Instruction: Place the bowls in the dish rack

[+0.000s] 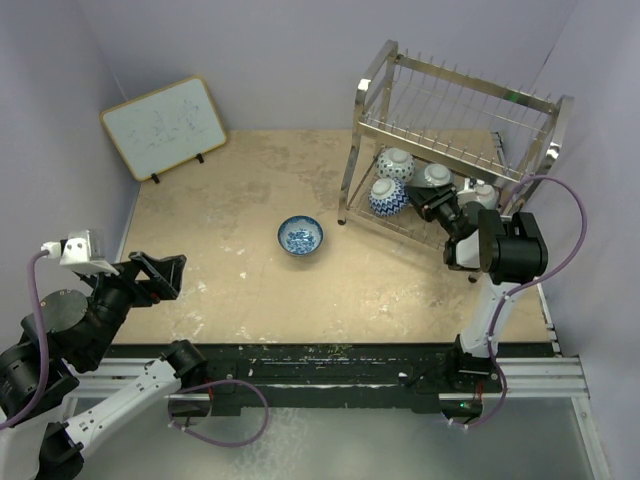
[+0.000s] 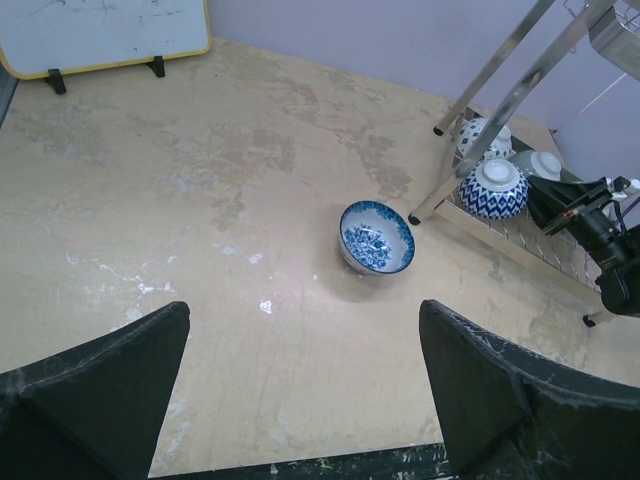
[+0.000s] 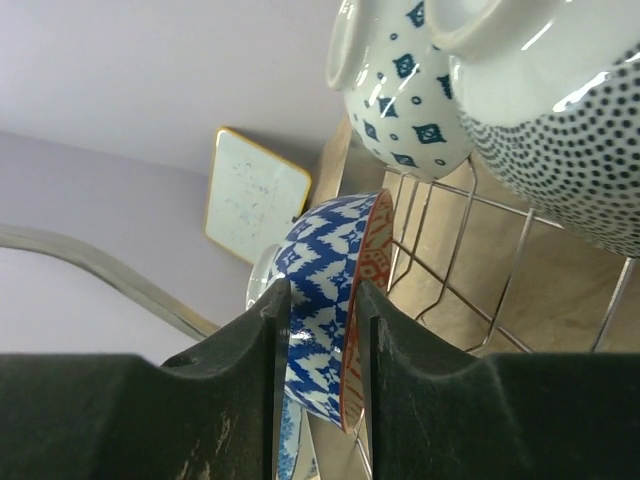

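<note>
Releases a blue-and-white zigzag bowl [image 3: 322, 235] from the right tool [image 3: 322, 297] on the lower tier of the dish rack [image 1: 357, 140] at the far right corner of the tabletop [image 1: 210, 235], keeps the left tool [image 2: 305, 306] spread wide over the near left corner, and leaves another blue bowl [image 1: 300, 236] upright mid-tabletop, well apart from both.

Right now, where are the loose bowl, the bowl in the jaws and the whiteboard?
loose bowl [image 1: 300, 236]: top view, its blue inside.
bowl in the jaws: right wrist view, zigzag outer wall between the jaws.
whiteboard [image 1: 165, 125]: top view, middle of its white face.
</note>
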`<move>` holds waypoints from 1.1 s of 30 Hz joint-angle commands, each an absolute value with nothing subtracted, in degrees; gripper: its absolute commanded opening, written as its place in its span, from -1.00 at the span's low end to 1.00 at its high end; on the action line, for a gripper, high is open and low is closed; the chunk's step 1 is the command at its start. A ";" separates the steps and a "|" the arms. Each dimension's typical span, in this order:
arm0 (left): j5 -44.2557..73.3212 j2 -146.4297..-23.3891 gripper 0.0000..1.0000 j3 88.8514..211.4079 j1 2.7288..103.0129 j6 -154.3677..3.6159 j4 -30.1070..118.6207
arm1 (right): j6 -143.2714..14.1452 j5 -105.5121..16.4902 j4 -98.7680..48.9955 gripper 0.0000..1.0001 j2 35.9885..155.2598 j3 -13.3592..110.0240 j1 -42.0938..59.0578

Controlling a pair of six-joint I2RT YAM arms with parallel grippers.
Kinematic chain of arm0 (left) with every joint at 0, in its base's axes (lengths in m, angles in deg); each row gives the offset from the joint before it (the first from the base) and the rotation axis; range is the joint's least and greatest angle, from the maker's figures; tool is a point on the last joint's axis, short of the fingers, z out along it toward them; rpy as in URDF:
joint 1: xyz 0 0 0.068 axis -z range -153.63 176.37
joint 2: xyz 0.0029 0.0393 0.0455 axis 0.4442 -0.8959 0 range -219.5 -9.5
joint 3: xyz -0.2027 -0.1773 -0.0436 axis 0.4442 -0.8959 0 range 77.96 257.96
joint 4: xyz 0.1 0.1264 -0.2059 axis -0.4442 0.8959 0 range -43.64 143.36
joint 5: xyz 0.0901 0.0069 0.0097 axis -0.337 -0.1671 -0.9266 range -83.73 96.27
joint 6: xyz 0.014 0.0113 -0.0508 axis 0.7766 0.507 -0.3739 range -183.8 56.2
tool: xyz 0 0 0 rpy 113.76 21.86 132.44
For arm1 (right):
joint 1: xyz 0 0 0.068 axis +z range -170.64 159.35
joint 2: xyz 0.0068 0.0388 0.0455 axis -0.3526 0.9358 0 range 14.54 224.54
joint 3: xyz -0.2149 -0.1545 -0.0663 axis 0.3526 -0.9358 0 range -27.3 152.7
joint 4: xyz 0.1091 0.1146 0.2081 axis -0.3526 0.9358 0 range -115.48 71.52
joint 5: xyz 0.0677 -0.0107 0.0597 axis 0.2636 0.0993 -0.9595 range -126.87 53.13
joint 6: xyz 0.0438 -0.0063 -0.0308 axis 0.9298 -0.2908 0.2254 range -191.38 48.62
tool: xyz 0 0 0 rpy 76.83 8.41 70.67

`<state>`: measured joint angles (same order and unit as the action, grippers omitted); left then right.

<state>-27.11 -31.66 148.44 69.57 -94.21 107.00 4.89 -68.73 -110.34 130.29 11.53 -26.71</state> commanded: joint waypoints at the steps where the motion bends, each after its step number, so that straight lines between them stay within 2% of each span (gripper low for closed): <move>1: -26.67 -32.70 0.98 148.23 69.79 -93.15 104.20 | 1.83 -64.63 -107.94 -0.30 126.30 11.37 -27.60; 4: -26.67 -32.61 0.98 148.03 69.79 -93.15 104.06 | 0.42 -64.09 -105.53 -0.06 125.15 11.37 -27.59; 11: -26.50 -32.29 0.98 147.75 69.76 -93.15 103.74 | -1.71 -62.86 -101.06 0.10 123.32 11.39 -27.59; 28: -26.18 -31.67 0.98 147.07 69.79 -93.49 103.58 | -7.34 -60.06 -93.59 0.22 116.41 10.12 -27.59; 33: -26.23 -31.66 0.98 146.57 69.78 -93.55 103.39 | -8.13 -61.91 -96.92 0.23 115.66 9.66 -27.46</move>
